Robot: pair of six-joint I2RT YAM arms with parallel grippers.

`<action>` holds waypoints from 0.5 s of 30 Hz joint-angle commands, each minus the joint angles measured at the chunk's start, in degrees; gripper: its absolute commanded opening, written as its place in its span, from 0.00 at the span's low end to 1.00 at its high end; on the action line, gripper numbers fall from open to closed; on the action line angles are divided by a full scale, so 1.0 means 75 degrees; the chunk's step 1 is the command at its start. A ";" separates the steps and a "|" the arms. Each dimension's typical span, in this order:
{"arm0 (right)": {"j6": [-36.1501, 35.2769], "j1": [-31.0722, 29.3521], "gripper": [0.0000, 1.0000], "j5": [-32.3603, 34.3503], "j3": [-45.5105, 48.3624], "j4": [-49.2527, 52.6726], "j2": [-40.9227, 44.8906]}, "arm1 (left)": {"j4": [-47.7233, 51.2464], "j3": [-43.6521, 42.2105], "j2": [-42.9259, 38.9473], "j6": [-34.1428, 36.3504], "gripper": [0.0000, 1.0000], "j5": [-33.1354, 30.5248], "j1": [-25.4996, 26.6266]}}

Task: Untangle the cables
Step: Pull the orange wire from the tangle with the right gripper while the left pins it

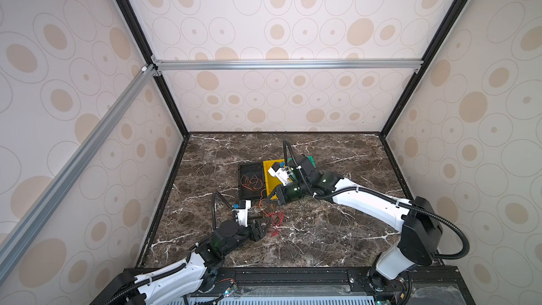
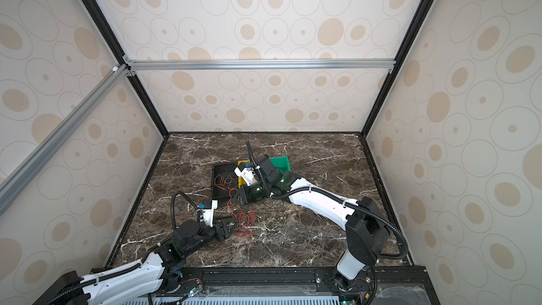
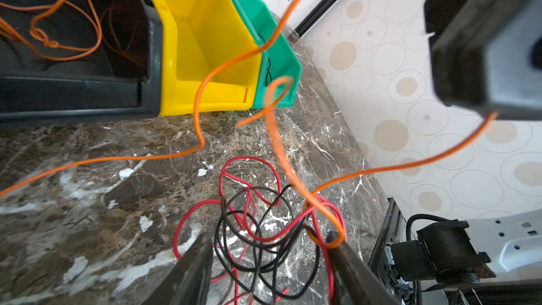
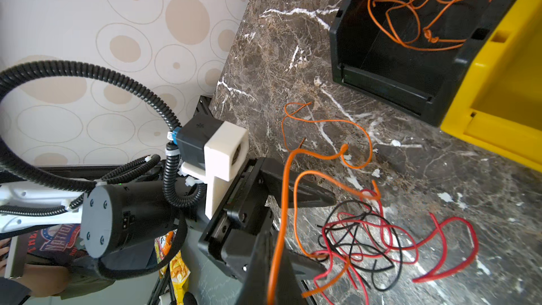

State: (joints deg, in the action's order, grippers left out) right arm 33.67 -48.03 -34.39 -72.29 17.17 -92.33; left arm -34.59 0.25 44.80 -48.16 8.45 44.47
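The right gripper is pinched shut on an orange cable and holds it up off the marble tabletop. I'd guess that is to draw it clear of the red and black tangle, while the left gripper sits low at that knot. The left gripper's jaws stand well apart and clamp nothing: the tangle lies on the marble right between them, the orange cable hooked over one fingertip. Another orange cable lies loose in the black bin.
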 commanded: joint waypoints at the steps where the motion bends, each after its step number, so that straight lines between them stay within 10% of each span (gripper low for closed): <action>1: 0.0151 0.0034 0.00 -0.0260 0.0086 -0.0268 0.0218 | -0.0460 -0.0081 0.0074 0.0298 0.63 0.0147 0.0050; 9: 0.0171 0.0075 0.00 -0.0154 0.0084 -0.0283 0.0356 | -0.0798 -0.0095 0.0485 0.0292 0.58 0.0628 0.0057; 15: 0.0202 0.0074 0.00 -0.0201 0.0076 -0.0332 0.0395 | -0.1034 0.0007 0.1175 0.0293 0.36 0.0429 0.0077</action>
State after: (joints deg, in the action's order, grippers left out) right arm 34.72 -47.86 -35.07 -72.29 15.55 -91.37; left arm -39.72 0.25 52.05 -46.89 12.45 44.51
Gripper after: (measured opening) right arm 0.046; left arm 0.380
